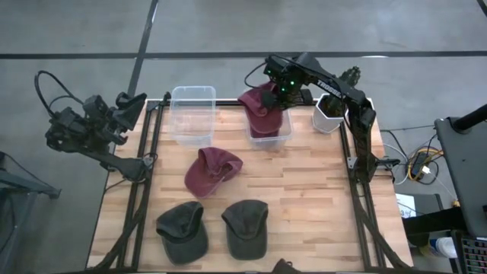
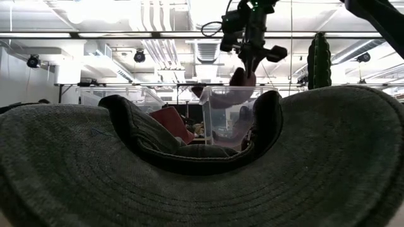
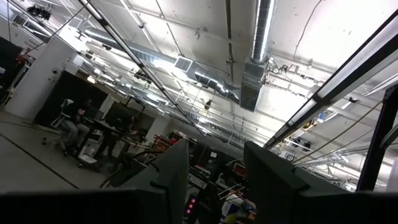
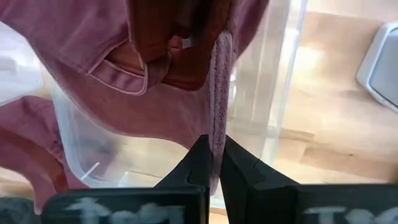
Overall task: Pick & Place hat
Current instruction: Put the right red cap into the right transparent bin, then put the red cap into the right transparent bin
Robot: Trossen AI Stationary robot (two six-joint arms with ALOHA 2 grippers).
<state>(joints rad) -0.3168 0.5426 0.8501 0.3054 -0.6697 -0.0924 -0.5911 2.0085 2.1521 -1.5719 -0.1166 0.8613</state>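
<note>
Both arms are dark, built of blocky black joints. The right arm (image 1: 335, 87) shows small green lights near its wrist and a black cable loop; the left arm (image 1: 84, 125) carries a looping black cable too.

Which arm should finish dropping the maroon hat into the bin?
Right. Its end effector is shut on the maroon hat, hanging directly over the right clear bin. The left end effector sits off the table's left edge, holding nothing.
</note>
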